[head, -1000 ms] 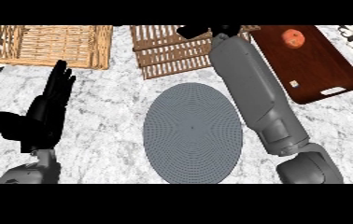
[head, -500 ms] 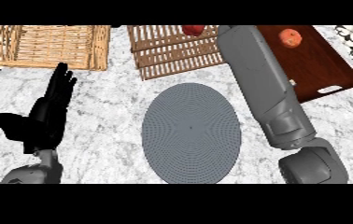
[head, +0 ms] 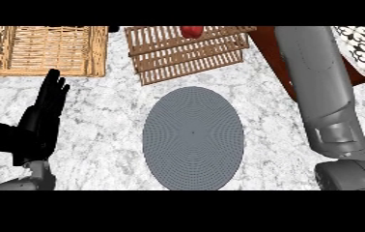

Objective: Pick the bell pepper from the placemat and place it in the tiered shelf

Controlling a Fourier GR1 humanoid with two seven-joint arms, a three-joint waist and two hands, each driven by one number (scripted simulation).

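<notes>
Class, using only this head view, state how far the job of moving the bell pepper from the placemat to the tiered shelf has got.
Done, it seems: the bell pepper sits on the tiered shelf, and the placemat is bare. In hand: nothing visible; the left hand rests open at the view's left, and only the right forearm shows. Left: apparently just bringing the right arm back.

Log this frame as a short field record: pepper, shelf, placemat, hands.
pepper: red bell pepper lying on the tiered shelf, at the top edge of view
placemat: grey oval placemat, nothing on it
left hand: left hand open, resting at the left edge
right hand: out of view; only its forearm shows
other: wicker basket at upper left
</notes>
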